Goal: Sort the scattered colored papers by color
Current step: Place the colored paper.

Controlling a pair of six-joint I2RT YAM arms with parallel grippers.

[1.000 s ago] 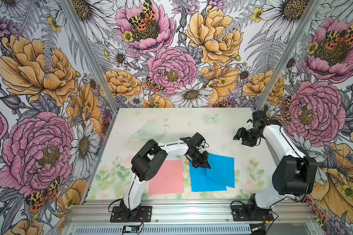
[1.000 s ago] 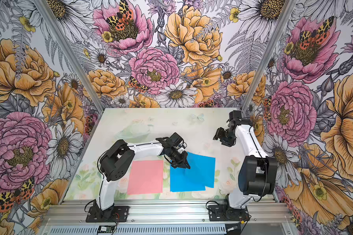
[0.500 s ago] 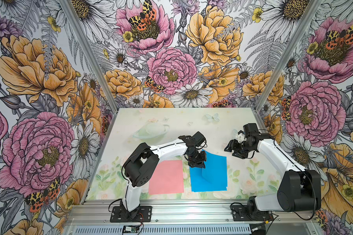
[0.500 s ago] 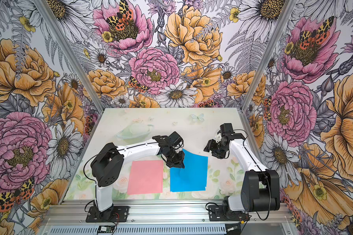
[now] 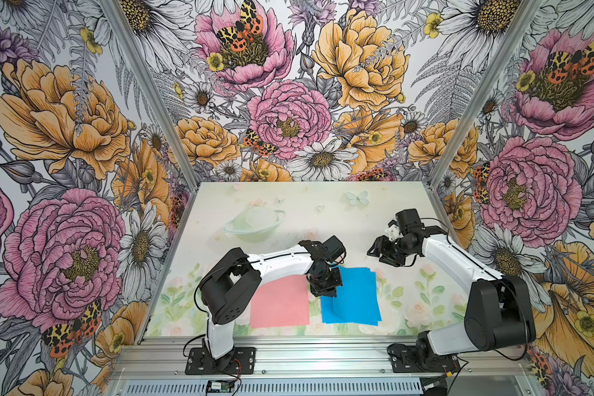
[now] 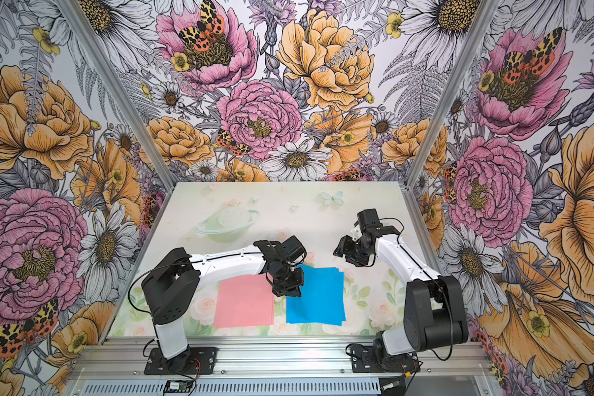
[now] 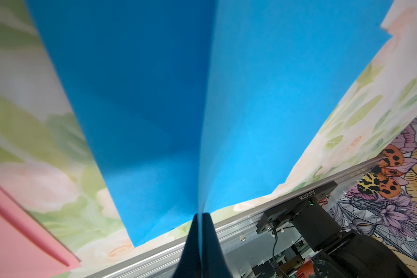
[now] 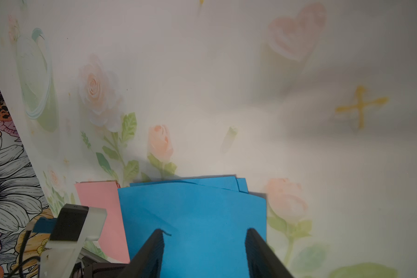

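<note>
L gripper (image 5: 324, 293) pinched tight on thin edge of top blue sheet (image 7: 142, 108); sheet bowed up, creased. Blue stack (image 5: 354, 298) matte, squarish, corners fanned. Pink stack (image 5: 279, 303) flat, just beside, not touching. Both at near edge of pastel table (image 5: 288, 212). R gripper (image 8: 204, 232) jaws apart, empty, above table.

Both top views show you the whole table (image 5: 288, 199) from high above its near edge, facing the far edge. Your wrist views sit close above it, sharing the blue papers (image 8: 193, 211).
</note>
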